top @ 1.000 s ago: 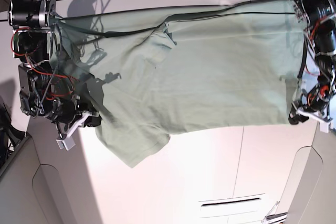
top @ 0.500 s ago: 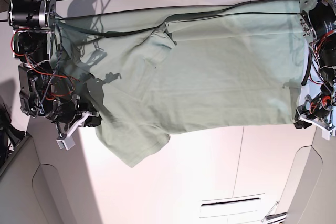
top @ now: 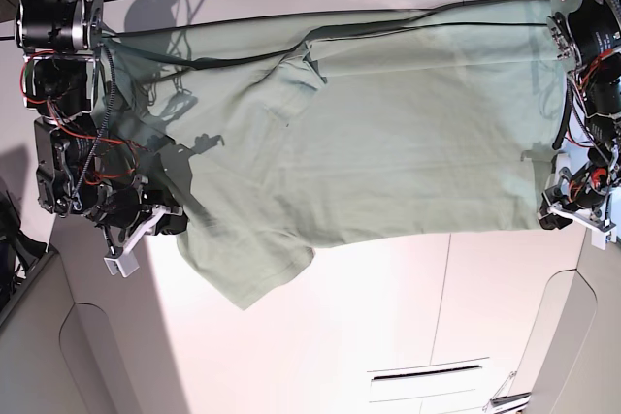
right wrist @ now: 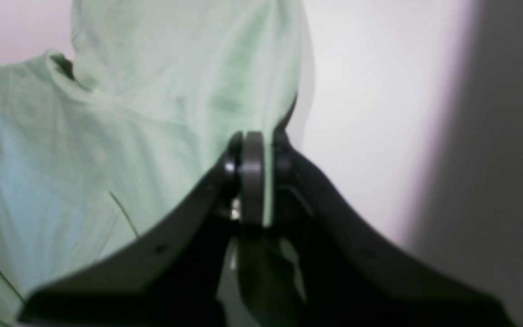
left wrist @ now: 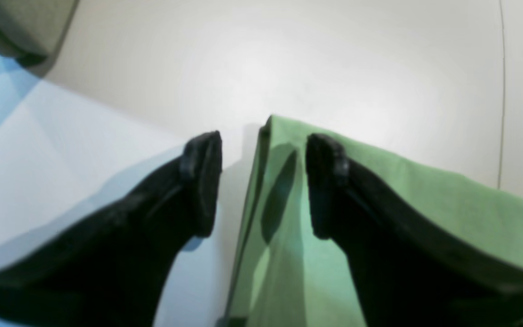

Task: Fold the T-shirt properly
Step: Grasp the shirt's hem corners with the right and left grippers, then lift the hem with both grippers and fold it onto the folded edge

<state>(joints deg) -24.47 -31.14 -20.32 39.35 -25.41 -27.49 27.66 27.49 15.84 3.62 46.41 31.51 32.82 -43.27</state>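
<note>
The left gripper (left wrist: 263, 181) stands half open, its two black fingers (left wrist: 202, 181) straddling a corner edge of the T-shirt (left wrist: 379, 200) without pinching it. The right gripper (right wrist: 254, 177) is clamped shut on a fold of the shirt's cloth. The pale green T-shirt (top: 388, 133) lies spread across the white table (top: 388, 336), between both arms.
</note>
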